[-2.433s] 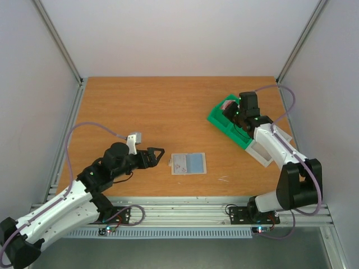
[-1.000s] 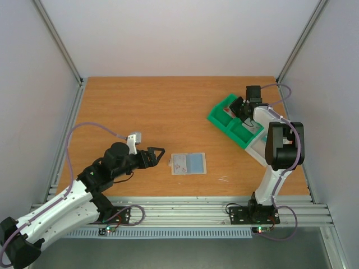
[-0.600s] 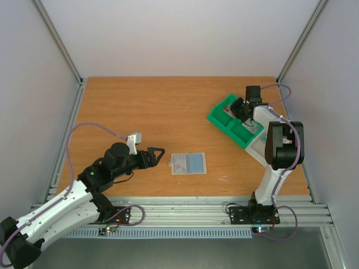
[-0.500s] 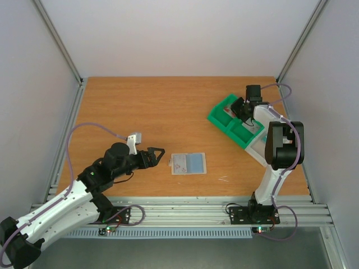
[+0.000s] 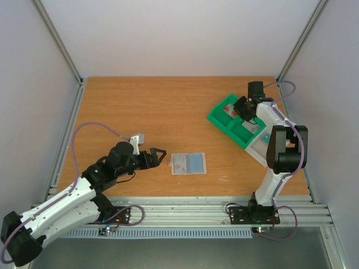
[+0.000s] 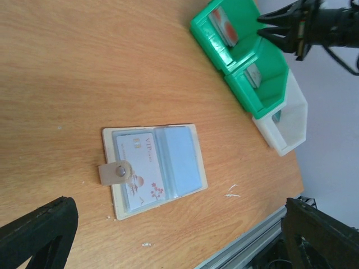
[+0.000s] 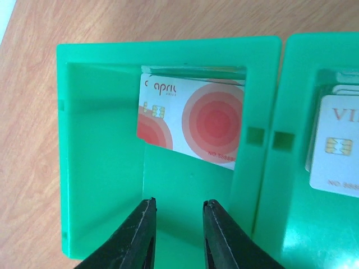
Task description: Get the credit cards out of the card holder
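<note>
Two credit cards (image 6: pixel 137 162) in card holder (image 6: pixel 107 145)

The top external camera looks down from above and behind, over the whole table (image 5: pixel 140 106). The left wrist camera faces far-right, fairly near the card holder (image 6: pixel 152 165). The right wrist camera peers close into the green tray (image 7: pixel 168 47), which all 3 views share.

Left arm (image 5: pixel 61 204) and right arm (image 5: pixel 273 116): white shells, black joints — a lilac cable (image 5: pixel 90 124) loops beside each shell; black tapered fingers (image 7: pixel 140 235) at the tips.
</note>
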`<control>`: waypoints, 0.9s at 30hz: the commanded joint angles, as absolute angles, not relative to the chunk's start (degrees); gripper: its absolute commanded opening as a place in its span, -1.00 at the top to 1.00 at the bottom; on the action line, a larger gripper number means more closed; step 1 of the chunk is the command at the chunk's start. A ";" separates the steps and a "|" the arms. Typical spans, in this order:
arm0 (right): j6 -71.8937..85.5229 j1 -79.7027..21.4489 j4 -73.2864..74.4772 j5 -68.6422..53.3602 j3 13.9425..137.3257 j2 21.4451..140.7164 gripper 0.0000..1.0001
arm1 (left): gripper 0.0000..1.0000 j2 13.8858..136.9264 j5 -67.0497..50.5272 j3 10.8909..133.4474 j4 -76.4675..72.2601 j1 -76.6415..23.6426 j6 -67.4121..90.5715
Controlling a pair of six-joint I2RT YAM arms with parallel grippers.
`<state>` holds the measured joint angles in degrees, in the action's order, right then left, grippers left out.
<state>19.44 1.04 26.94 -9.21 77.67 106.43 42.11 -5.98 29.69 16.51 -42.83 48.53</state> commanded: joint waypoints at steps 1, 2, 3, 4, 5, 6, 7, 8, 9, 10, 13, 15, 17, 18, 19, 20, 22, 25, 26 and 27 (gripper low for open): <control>18.97 1.35 32.01 -8.49 78.58 101.64 0.47 | -0.99 44.13 -7.06 28.87 13.95 -42.93 49.13; 18.75 1.26 32.46 -9.11 78.43 100.89 0.47 | -0.99 44.58 -7.09 28.89 13.76 -42.93 49.21; 18.46 1.12 33.04 -9.77 78.26 100.08 0.46 | -0.99 45.08 -7.19 28.98 13.78 -42.93 49.17; 17.95 0.88 33.61 -10.36 78.00 98.91 0.45 | -0.98 45.53 -7.39 29.11 13.80 -42.90 49.07; 17.61 0.68 34.00 -11.16 77.70 97.93 0.45 | -0.97 46.05 -7.61 29.36 13.77 -42.95 48.73; 17.24 0.49 34.42 -11.97 77.32 96.88 0.45 | -0.96 46.56 -7.91 29.43 13.75 -42.93 48.55; 16.85 0.34 34.73 -12.82 76.81 95.76 0.45 | -0.95 47.03 -8.40 29.64 13.57 -42.92 48.31; 16.55 0.13 35.06 -13.67 76.15 94.64 0.44 | -0.95 47.66 -8.93 29.75 13.30 -42.90 48.20; 16.33 0.03 35.19 -14.57 75.36 93.37 0.44 | -0.94 48.29 -9.64 29.88 12.82 -42.93 47.81; 16.08 0.00 35.35 -15.47 74.60 92.12 0.44 | -0.94 49.18 -10.24 30.02 12.68 -42.91 47.59; 15.29 -1.90 35.66 -18.16 71.91 88.99 0.44 | -0.92 51.62 -10.49 30.68 12.92 -42.96 46.88; 14.45 -2.98 35.97 -20.25 70.43 87.23 0.44 | -0.89 52.74 -10.76 30.08 10.98 -42.95 47.51; 13.45 -4.17 36.71 -21.29 69.13 85.75 0.44 | -0.87 53.80 -11.74 29.39 8.83 -42.94 48.12; 12.85 -4.86 36.95 -22.03 68.26 85.07 0.44 | -0.85 54.50 -12.22 29.19 7.99 -42.91 48.43; 12.15 -5.60 37.23 -22.58 67.57 84.25 0.44 | -0.83 55.26 -12.81 29.25 7.51 -42.94 48.58; 11.54 -6.49 37.61 -22.82 66.94 83.51 0.44 | -0.81 56.57 -13.41 29.34 7.01 -42.91 48.55; 10.81 -8.32 37.68 -23.61 65.09 81.86 0.44 | -0.75 58.71 -14.78 29.51 5.55 -42.93 48.43; 10.40 -11.30 36.22 -26.35 62.03 79.62 0.44 | -0.64 62.91 -17.65 30.33 2.39 -42.89 48.58; 10.10 -12.93 35.79 -26.99 61.08 78.94 0.44 | -0.59 64.51 -19.18 30.71 1.18 -42.91 48.72; 9.85 -14.25 35.47 -27.35 60.25 78.55 0.44 | -0.54 66.01 -20.42 31.00 -0.37 -42.92 48.85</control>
<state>12.32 -10.20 36.10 -23.33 62.85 81.38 61.69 -15.05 29.45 7.84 -42.83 48.95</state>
